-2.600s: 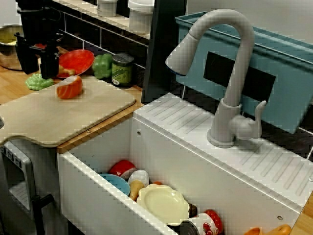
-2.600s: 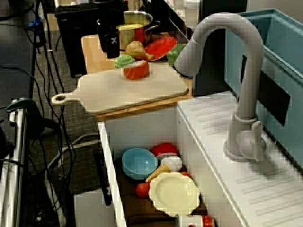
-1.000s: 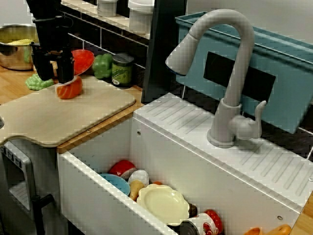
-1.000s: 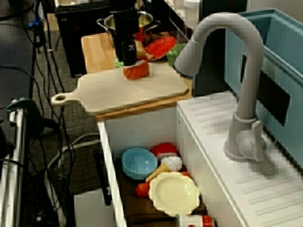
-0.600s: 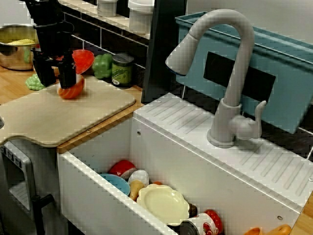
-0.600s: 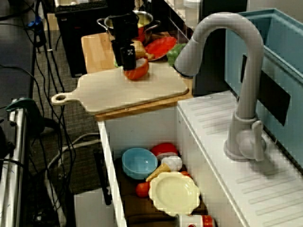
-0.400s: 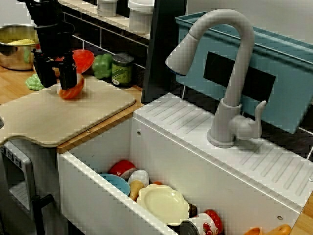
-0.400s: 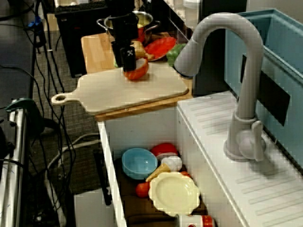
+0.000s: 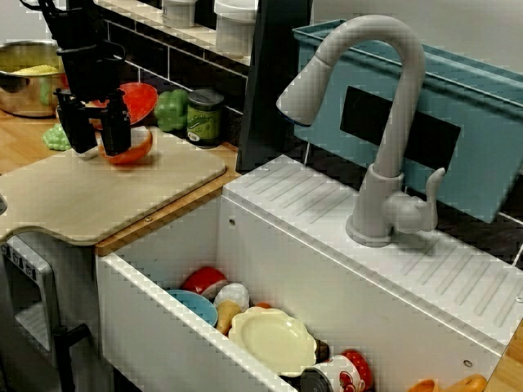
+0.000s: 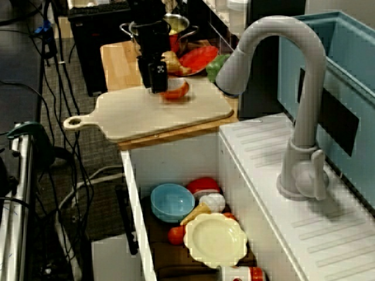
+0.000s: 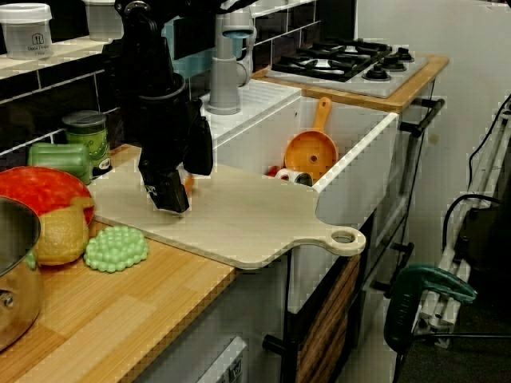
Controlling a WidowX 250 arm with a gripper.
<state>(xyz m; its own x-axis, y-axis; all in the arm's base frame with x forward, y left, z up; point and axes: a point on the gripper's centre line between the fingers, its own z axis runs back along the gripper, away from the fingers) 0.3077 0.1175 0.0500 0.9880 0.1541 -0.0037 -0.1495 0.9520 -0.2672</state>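
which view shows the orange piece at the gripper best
The close front view: the orange piece shows large and sharp beside the gripper. The view from above shows it small, blurred; the view from the side, only a sliver.

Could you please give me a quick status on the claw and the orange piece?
Claw low over cutting board, grip unclear. Orange piece tilted, right at the claw. Green toy close beside.

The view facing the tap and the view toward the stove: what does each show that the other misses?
Only the view facing the tap: the cream plate and blue bowl down in the sink. Only the view toward the stove: that stove and the cutting board's handle loop. Both: the board, the green can and the jaws closed on an orange toy slice.
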